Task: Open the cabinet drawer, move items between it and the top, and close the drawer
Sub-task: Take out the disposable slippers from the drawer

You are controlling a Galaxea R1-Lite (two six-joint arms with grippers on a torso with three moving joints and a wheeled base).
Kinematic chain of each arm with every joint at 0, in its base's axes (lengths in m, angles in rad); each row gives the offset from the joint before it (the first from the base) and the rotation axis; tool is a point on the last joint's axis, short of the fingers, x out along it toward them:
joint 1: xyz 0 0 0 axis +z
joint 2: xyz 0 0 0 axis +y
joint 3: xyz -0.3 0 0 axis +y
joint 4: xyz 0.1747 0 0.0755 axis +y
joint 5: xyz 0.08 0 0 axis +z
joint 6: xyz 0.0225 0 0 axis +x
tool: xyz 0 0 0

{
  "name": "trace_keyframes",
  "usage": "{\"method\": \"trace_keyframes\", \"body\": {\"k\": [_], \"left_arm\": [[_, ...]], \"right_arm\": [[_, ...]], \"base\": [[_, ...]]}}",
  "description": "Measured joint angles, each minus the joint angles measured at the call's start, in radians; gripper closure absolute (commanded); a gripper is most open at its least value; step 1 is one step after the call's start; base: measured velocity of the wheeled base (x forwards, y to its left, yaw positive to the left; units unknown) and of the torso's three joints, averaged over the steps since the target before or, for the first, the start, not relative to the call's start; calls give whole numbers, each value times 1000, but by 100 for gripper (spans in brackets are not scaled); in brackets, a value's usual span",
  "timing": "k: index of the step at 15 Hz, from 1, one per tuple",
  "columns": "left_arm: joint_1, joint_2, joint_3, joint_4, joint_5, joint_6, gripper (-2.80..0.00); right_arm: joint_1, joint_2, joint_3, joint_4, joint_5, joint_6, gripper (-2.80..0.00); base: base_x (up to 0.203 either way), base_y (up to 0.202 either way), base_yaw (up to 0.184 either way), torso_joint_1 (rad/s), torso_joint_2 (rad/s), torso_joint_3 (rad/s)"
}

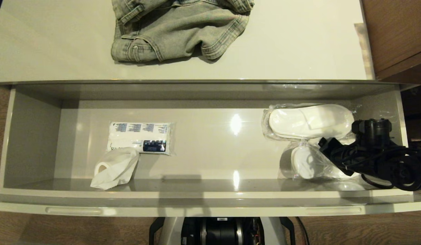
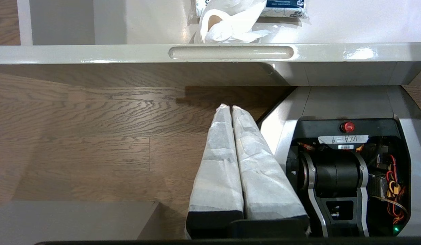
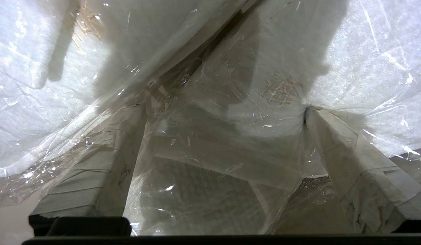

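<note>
The cabinet drawer [image 1: 210,200] stands pulled open below the glossy off-white top [image 1: 299,44]. Two slipper packs in clear plastic lie at its right end, one farther back [image 1: 310,120] and one nearer [image 1: 305,163]. My right arm [image 1: 373,149] reaches down onto the nearer pack. In the right wrist view the right gripper [image 3: 224,107] is open, its wrapped fingers [image 3: 95,170] spread wide to either side of the crinkly plastic [image 3: 210,170] and pressing into it. My left gripper [image 2: 227,107] hangs shut and empty over the wooden floor, below the drawer front [image 2: 231,52].
A pair of grey jeans [image 1: 176,30] lies bunched on the top at the back. In the drawer's left half sit a blue-printed tissue pack [image 1: 140,137] and a crumpled white paper roll [image 1: 113,168]. Brown wooden furniture [image 1: 397,34] borders the cabinet on the right.
</note>
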Motion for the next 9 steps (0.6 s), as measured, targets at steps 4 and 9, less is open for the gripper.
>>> {"method": "trace_keyframes", "body": {"k": [4,9], "left_arm": [[0,0,0,0,0,1,0],[0,0,0,0,0,0,0]], "right_arm": [[-2,4,1,0,0,-2,-280],[-2,15,2,-1,-1,-5,0]], "base": [[0,0,0,0,0,0],[0,0,0,0,0,0]]}}
